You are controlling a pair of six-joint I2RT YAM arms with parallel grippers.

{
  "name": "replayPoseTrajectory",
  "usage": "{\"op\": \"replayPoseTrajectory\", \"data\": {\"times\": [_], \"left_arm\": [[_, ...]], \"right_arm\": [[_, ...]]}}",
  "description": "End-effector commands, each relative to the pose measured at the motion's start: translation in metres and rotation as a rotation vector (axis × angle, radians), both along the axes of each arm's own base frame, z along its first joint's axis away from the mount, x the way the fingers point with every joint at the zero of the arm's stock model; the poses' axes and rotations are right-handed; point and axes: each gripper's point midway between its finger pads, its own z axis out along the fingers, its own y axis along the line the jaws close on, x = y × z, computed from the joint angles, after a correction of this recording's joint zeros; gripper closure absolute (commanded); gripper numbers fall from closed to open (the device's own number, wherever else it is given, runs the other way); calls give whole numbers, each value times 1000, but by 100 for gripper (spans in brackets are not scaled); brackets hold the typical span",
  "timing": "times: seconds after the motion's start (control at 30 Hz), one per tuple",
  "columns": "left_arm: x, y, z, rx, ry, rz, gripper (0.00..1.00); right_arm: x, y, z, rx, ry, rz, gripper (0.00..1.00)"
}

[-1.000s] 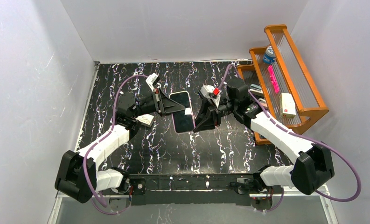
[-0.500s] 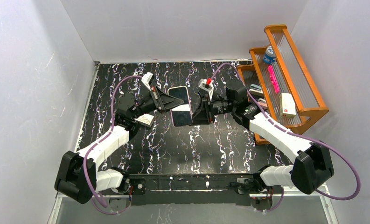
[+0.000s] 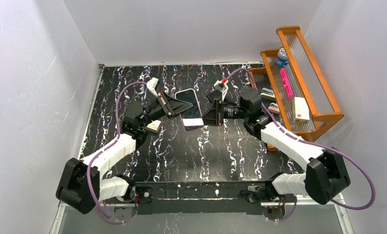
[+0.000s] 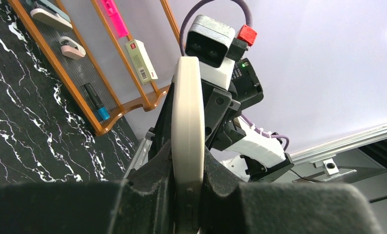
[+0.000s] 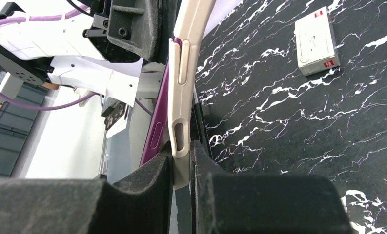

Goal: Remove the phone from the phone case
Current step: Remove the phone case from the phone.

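Note:
The phone (image 3: pixel 188 103), dark screen up, sits in a cream case (image 3: pixel 193 122) and is held above the table between both grippers. My left gripper (image 3: pixel 177 106) is shut on its left edge; in the left wrist view the cream case edge (image 4: pixel 187 112) runs up from between my fingers, the gripper (image 4: pixel 187 195) clamped on it. My right gripper (image 3: pixel 209 117) is shut on the right edge. In the right wrist view the gripper (image 5: pixel 182 170) pinches the cream case rim (image 5: pixel 184 63), which stands slightly off the purple phone side (image 5: pixel 154 131).
A wooden rack (image 3: pixel 323 109) stands at the right with a bottle (image 3: pixel 281 57), a pink marker (image 3: pixel 285 82) and a white box (image 3: pixel 301 109). A small white box (image 3: pixel 153 126) lies on the marbled table (image 3: pixel 196 151) by the left arm and shows in the right wrist view (image 5: pixel 315 41).
Both grippers have carried the phone toward the back of the table and turned it. The right wrist has rolled, and a white reflection now lies across the lower part of the screen.

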Motion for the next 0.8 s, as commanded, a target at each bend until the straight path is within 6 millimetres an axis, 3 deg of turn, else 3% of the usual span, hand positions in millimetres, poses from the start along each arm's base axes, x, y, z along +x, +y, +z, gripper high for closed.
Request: {"op": "replayPoseTrajectory", "data": {"times": [0.0,0.13,0.2,0.4,0.6,0.67,0.77], "left_arm": [[-57,-28,-8,21,-5,-247,100],[-50,-29,-21,38,11,-223,100],[-46,-30,-25,47,22,-208,89],[-27,-25,-50,124,84,-105,48],[-10,-11,-74,304,96,27,23],[-5,-6,-78,352,94,63,7],[0,7,-86,465,68,124,2]], "right_arm": [[33,8,50,201,-141,-144,82],[31,5,39,208,-85,-160,94],[33,4,30,197,-43,-185,99],[37,-3,-2,157,75,-267,99],[36,-8,-24,155,162,-312,99],[35,-8,-31,159,186,-313,99],[35,-9,-39,170,222,-322,99]]}}
